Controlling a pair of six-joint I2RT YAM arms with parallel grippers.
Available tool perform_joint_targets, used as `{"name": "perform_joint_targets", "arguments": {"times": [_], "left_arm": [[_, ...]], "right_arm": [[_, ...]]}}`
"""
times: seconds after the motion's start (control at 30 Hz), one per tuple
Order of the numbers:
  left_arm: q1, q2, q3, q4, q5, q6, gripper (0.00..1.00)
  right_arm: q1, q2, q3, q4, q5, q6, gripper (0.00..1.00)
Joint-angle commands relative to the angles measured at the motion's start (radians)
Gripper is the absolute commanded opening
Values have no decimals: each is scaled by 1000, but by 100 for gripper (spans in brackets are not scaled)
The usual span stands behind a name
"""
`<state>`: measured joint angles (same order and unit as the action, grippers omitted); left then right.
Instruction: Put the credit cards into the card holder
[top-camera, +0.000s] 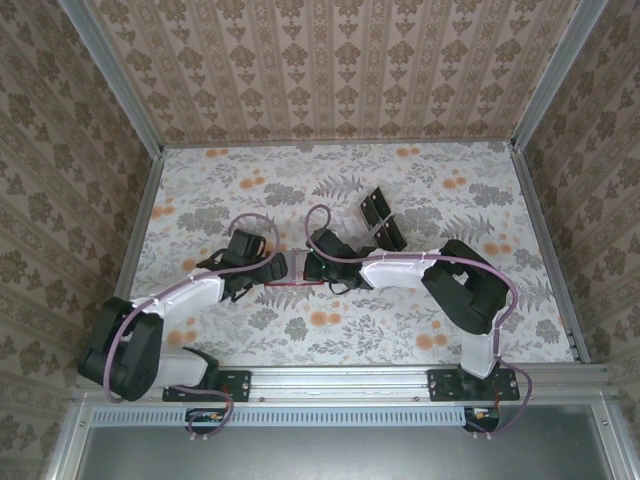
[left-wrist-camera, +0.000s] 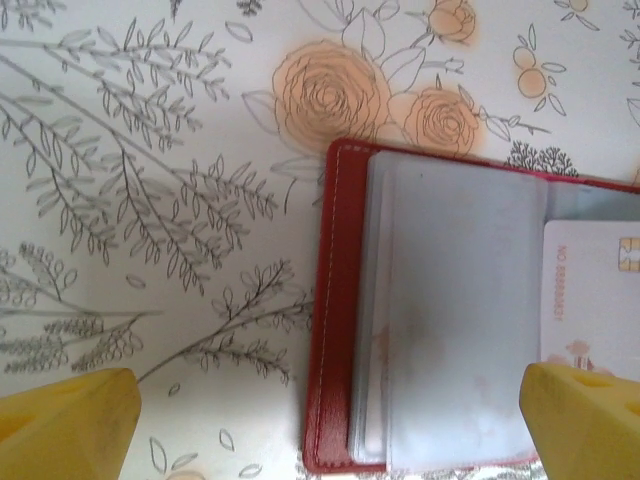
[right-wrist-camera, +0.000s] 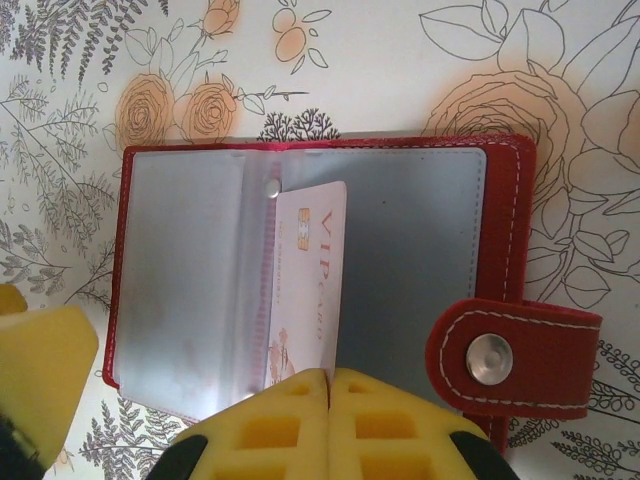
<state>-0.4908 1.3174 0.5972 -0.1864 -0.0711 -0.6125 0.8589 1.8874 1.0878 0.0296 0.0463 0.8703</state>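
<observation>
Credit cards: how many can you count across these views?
1: a pale credit card at the fold of the open red card holder. Farther back, dark rectangles might be more; cannot tell.

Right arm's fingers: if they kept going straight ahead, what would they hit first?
Probably the pale VIP card in the open red card holder. The shut right fingers point straight at it, tips at its near edge; whether they touch it is unclear.
</observation>
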Motion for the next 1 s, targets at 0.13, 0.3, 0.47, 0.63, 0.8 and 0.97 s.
{"name": "perform_joint_targets", "arguments": {"times": [0.13,0.3,0.47,0.63,0.8,0.97], "left_arm": [[-8,69,37,-61,-89,58,100],[-8,98,20,-99,-120,44,100],[-6,90,-14,-107,-141,9,100],[-7,79,-28,-106,-144,-12,100],[-7,72,-39,-109,-144,-29,100],[-7,74,-48,-105,-142,-43,100]], "right_arm": [[-5,17,-38,-47,-17,-2,0],[-11,21,-44,-39,-28,6,0],[-27,16,-57,-10,-56,24,0],[-60,-7,-100,103,-123,49,0],[-102,-44,-191,343,-211,98,0],[-106,-57,-232,497,-244,120,0]]}}
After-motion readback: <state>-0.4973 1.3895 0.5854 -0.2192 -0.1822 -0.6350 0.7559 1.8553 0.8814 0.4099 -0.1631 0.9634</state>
